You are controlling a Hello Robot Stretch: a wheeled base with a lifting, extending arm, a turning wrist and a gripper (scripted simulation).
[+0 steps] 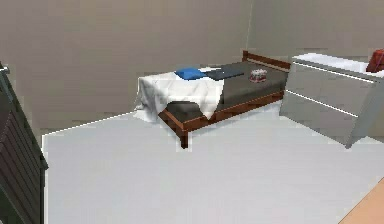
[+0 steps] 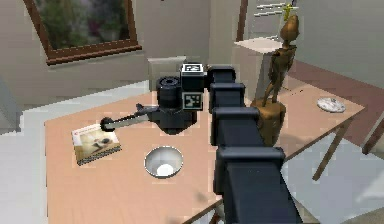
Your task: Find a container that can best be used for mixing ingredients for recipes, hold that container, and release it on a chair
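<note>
**Arm side view.** Nearest, my arm [image 2: 245, 170] rises as a dark square bar over a wooden table [image 2: 120, 195]. Just left of the arm, a round pale bowl [image 2: 163, 162] stands upright on the tabletop. This is the mixing container, and it lies nearer than my fingers and apart from them. Beyond the bowl, toward the view's left, a flat book [image 2: 95, 145] lies on the table. My gripper [image 2: 110, 126] points toward the view's left, its tips at the book's far edge. I cannot tell whether they touch the book, how the fingers are set, or whether they hold anything. Right of the arm a wooden statue [image 2: 275, 85] stands upright on the table, and a small plate [image 2: 331, 104] lies farther right. Behind the table's far edge stands a pale chair [image 2: 160, 68].

**Forward view.** Grey floor [image 1: 200, 170] leads to a bed [image 1: 235, 95] draped with a white sheet [image 1: 175, 92]. A white dresser [image 1: 330, 95] stands at the view's right.
</note>
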